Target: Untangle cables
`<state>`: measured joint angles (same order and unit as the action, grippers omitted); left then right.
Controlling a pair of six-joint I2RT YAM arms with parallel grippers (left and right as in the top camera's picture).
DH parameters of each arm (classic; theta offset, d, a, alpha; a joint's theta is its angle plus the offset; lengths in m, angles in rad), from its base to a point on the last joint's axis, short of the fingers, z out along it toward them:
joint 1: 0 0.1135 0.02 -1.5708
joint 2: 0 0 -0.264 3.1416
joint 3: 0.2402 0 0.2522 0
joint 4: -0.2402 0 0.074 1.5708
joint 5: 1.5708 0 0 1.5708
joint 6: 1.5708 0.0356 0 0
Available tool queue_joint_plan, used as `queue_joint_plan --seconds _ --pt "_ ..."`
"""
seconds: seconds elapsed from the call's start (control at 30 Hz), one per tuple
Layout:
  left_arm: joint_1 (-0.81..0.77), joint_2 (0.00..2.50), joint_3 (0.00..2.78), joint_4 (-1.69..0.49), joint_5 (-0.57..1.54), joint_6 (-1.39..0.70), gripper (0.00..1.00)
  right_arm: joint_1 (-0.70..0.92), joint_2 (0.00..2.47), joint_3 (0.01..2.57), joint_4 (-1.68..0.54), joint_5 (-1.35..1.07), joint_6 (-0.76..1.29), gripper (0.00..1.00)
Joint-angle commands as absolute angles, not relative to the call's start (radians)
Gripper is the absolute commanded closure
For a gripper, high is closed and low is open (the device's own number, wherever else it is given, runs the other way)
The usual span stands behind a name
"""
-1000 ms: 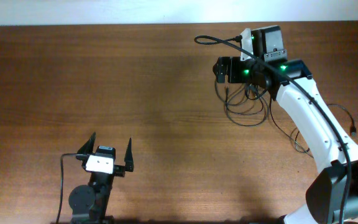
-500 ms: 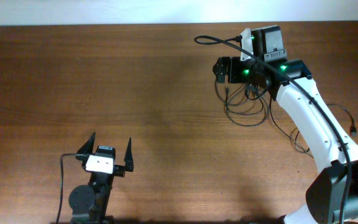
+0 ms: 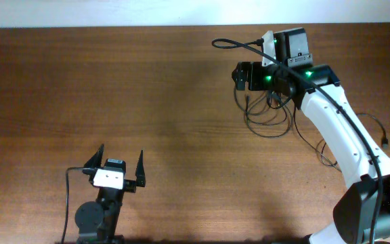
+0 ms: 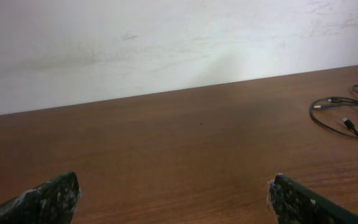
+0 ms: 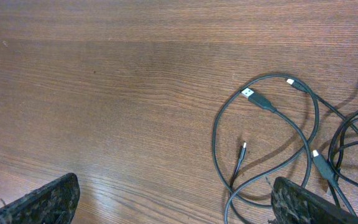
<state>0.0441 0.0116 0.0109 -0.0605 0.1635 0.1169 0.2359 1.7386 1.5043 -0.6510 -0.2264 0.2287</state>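
The cables (image 3: pixel 271 135) lie as loose black loops on the wooden table at the back right, under my right arm. In the right wrist view the cables (image 5: pixel 257 98) curl at the right, with a silvery USB plug and a small plug tip (image 5: pixel 243 149) showing. My right gripper (image 5: pixel 173 186) hovers above them, open, its right finger over a loop and nothing between the fingers. My right gripper (image 3: pixel 244 76) sits at the loops' far-left edge. My left gripper (image 3: pixel 121 152) rests open near the front left, far from the cables (image 4: pixel 347 122), which show at that view's right edge.
More thin cord strands (image 3: pixel 323 154) trail to the right beside my right arm. A thicker black cable (image 3: pixel 232 43) runs from the right wrist camera. A white wall (image 4: pixel 166 43) borders the table's far edge. Bare wood (image 3: pixel 147 88) spans the middle and left.
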Motion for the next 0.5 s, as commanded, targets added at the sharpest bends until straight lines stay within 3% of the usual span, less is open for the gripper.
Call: queue_joint_plan --seconds 0.0,0.47 --pt "0.04 0.006 0.009 -0.068 0.149 0.137 0.01 0.234 1.742 1.505 -0.651 -0.224 0.224 0.02" --pt "0.04 0.006 0.009 -0.068 0.149 0.137 0.01 0.235 1.725 1.505 -0.651 -0.224 0.224 0.02"
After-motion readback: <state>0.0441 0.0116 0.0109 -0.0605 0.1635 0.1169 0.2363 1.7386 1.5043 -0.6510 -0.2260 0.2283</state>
